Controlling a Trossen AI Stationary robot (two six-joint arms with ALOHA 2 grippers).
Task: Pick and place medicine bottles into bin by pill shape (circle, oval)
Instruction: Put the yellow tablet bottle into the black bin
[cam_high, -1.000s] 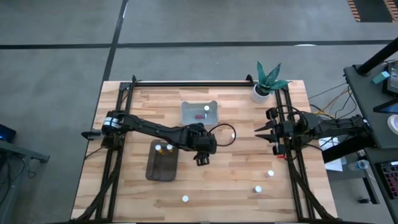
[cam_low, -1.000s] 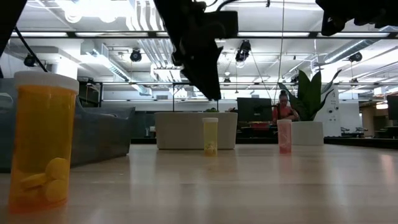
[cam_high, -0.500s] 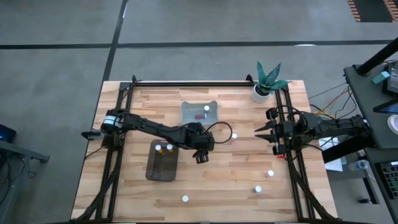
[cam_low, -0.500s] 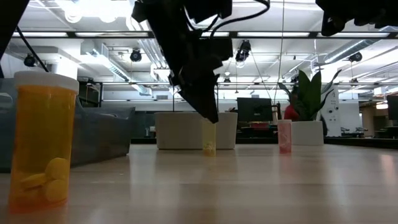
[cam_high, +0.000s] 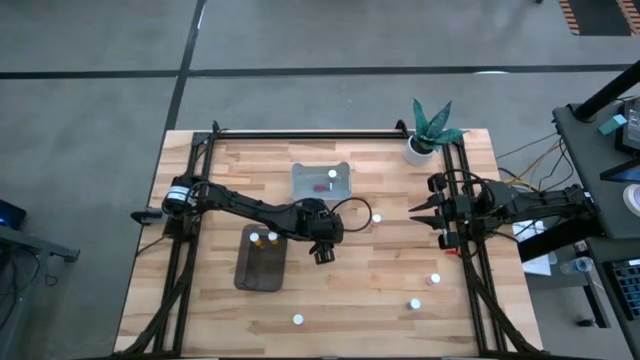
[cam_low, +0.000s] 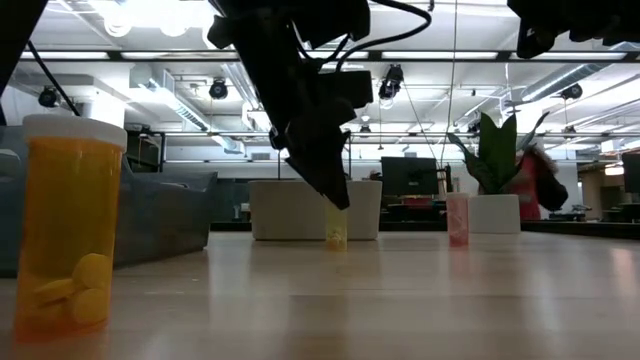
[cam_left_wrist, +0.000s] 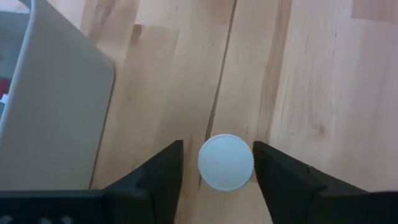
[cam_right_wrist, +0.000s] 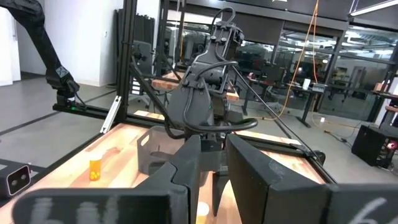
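Reaching over mid-table, the left gripper (cam_left_wrist: 217, 163) brackets a white-capped medicine bottle (cam_left_wrist: 226, 162) — fingers (cam_left_wrist: 163, 167) parted on either side, contact not discernible — just beside the clear bin (cam_high: 321, 181). Other bottles stand in the dark bin (cam_high: 262, 257) and loose on the table (cam_high: 400, 275); no label is legible. The right gripper (cam_high: 415, 212) waits slightly open at the table's right edge.

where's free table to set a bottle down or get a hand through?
Bare wood: the front-left corner beside the dark bin, and the back-left strip left of the clear bin. Crowded: mid-table, where the left gripper straddles a bottle, and front-right, with loose bottles scattered. The right gripper waits at the right edge.
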